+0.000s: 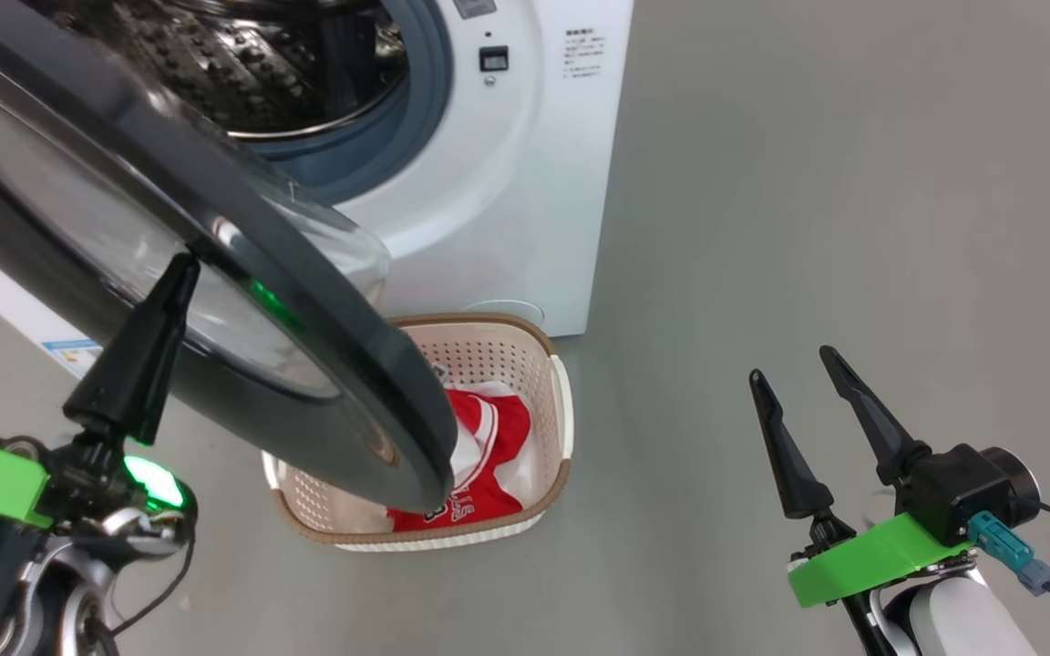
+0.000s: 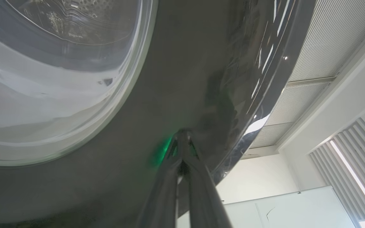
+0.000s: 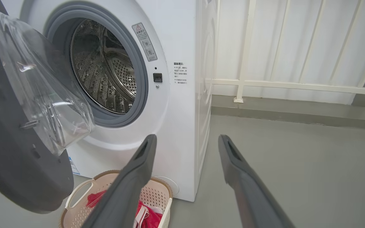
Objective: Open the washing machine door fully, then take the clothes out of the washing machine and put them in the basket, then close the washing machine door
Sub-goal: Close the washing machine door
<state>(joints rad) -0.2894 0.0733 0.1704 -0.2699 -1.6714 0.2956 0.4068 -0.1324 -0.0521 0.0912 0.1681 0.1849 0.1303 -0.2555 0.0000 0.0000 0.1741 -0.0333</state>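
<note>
Head view: our left gripper [image 1: 183, 267], fingers pressed together and pinching nothing, sets its tip against the outer face of the door [image 1: 324, 333], on the dark rim; we judge the fingers are joined to make one stiff point for pushing, not for holding; the door stands partly open, swung out over the basket [image 1: 488, 355], which sits on the floor [image 1: 808, 182] at the foot of the washer [image 1: 507, 182]; in the basket lie the clothes [image 1: 488, 446], red with white trim, partly hidden by the door's lower edge; the drum [image 1: 288, 73] shows bare steel as far as we can see, so we judge the unloading done and the closing in hand; our right gripper [image 1: 791, 363] hangs well apart to the right above the floor, fingers spread and empty, likely kept clear of the door's swing.

Left wrist view: the joined fingers [image 2: 166, 190] touch the glossy rim beside the glass, a green glow reflected at the contact; ceiling and wall show past the door's edge.

Right wrist view: up and to the left of the spread fingers [image 3: 131, 183] we see the washer's mouth open, the drum holding no garment that we can make out; the door's clear bowl juts toward it; the basket below holds the red clothes, beside a white handle.
</note>
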